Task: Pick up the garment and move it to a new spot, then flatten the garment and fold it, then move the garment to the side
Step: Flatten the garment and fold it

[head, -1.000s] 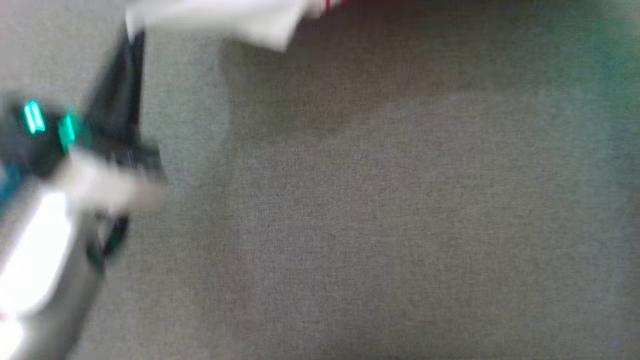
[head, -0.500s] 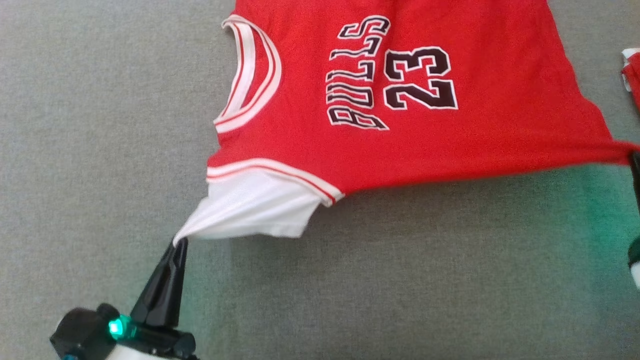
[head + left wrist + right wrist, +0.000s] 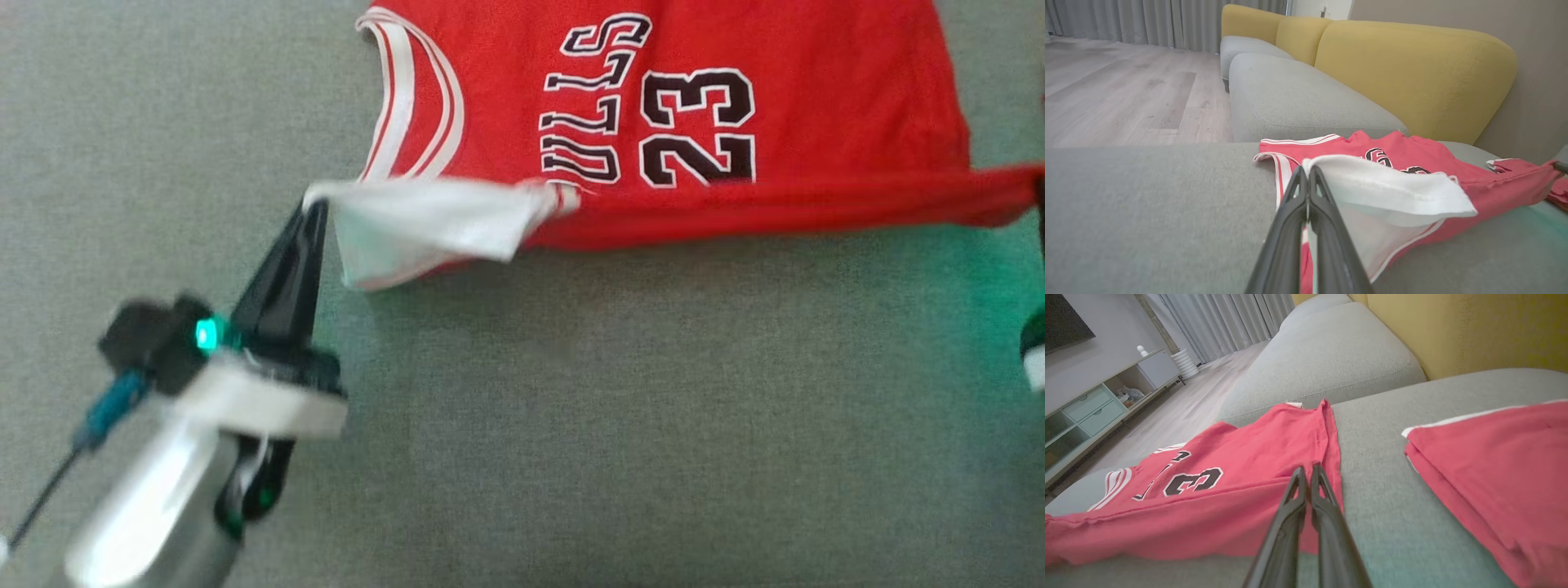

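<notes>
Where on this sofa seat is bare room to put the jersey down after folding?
Bare: the wide grey seat on the robot's side of the jersey, and the patch left of its collar. Crowded: the right end, where another red garment lies.

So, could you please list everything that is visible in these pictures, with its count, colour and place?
jersey: one, red with black "BULLS 23" and a white sleeve, on the sofa seat, near edge stretched between the two grippers
second garment: one, red with white trim, on the same seat, right of the jersey and apart from it
sofa: one, grey seats and yellow backs, under both garments
floor: one, pale wood, beside the sofa
curtains: count unclear, grey, at the far end of the floor
cabinet: one, pale, against the wall across the floor
left gripper: one, dark, shut on the white sleeve
right gripper: one, dark, shut on the jersey's red edge
</notes>
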Available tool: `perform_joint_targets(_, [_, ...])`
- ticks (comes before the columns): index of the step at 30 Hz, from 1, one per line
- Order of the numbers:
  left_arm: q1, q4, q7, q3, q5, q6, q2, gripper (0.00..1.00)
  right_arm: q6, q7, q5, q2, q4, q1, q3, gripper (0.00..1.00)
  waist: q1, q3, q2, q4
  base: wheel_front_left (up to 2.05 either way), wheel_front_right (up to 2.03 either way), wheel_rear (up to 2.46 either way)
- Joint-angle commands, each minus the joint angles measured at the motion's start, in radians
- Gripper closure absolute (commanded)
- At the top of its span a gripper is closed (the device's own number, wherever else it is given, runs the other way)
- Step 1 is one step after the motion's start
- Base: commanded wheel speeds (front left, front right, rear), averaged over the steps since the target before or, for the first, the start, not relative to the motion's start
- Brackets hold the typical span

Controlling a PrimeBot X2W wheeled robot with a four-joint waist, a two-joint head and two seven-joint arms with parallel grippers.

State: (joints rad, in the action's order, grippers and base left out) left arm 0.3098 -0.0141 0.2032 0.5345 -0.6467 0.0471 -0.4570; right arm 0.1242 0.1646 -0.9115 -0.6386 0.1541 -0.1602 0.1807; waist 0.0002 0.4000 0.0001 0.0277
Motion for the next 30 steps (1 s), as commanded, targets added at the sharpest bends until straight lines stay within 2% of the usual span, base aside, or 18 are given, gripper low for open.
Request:
perform_joint_targets(1, [0.075, 0.015, -0.002, -0.031, 0.016, -0.015, -0.013, 1.0, 0.007, -0.013, 0.012, -0.03, -0.004, -0.04, 0.01, 1.0, -0.0002, 0.022, -0.0001, -0.004, 0.0, 0.0, 0.0])
perform_joint_targets(8, [0.308, 0.191, -0.001, -0.02, 0.06, -0.073, 0.018, 1.0, 0.007, -0.054, 0.032, -0.033, 0.08, -0.234, 0.071, 1.0, -0.0002, 0.073, -0.0001, -0.017, 0.0, 0.0, 0.0])
perform_joint_targets(11, [0.385, 0.261, 0.015, -0.023, 0.082, -0.083, 0.028, 1.0, 0.007, -0.061, 0.03, -0.039, 0.124, -0.319, 0.116, 1.0, -0.0002, 0.093, -0.0001, -0.024, 0.0, 0.0, 0.0])
perform_joint_targets(17, [0.442, 0.336, 0.028, -0.022, 0.096, -0.09, 0.043, 1.0, 0.007, -0.042, 0.015, -0.042, 0.193, -0.41, 0.182, 1.0, -0.0002, 0.118, -0.0001, -0.024, 0.0, 0.0, 0.0])
perform_joint_targets(18, [0.446, 0.347, 0.031, -0.023, 0.095, -0.09, 0.048, 0.66, 0.007, -0.039, 0.01, -0.041, 0.204, -0.422, 0.196, 0.85, -0.0002, 0.121, -0.0001, -0.023, 0.0, 0.0, 0.0])
perform_joint_targets(19, [0.448, 0.357, 0.033, -0.024, 0.093, -0.09, 0.054, 0.04, 0.007, -0.035, 0.006, -0.039, 0.216, -0.432, 0.21, 0.44, -0.0002, 0.123, -0.0001, -0.022, 0.0, 0.0, 0.0])
perform_joint_targets(20, [0.449, 0.365, 0.036, -0.023, 0.095, -0.089, 0.059, 0.0, 0.007, -0.027, 0.001, -0.037, 0.229, -0.442, 0.22, 0.0, -0.0002, 0.124, -0.0001, -0.021, 0.0, 0.0, 0.0])
perform_joint_targets(25, [0.42, 0.382, 0.048, -0.026, 0.1, -0.073, 0.084, 0.0, 0.007, 0.026, -0.016, -0.026, 0.265, -0.463, 0.254, 0.0, -0.0002, 0.115, -0.0001, -0.018, 0.0, 0.0, 0.0])
perform_joint_targets(30, [0.305, 0.365, 0.056, -0.042, 0.116, -0.003, 0.116, 0.0, 0.007, 0.071, -0.04, -0.009, 0.284, -0.451, 0.294, 0.0, -0.0002, 0.083, -0.0001, -0.025, 0.0, 0.0, 0.0])
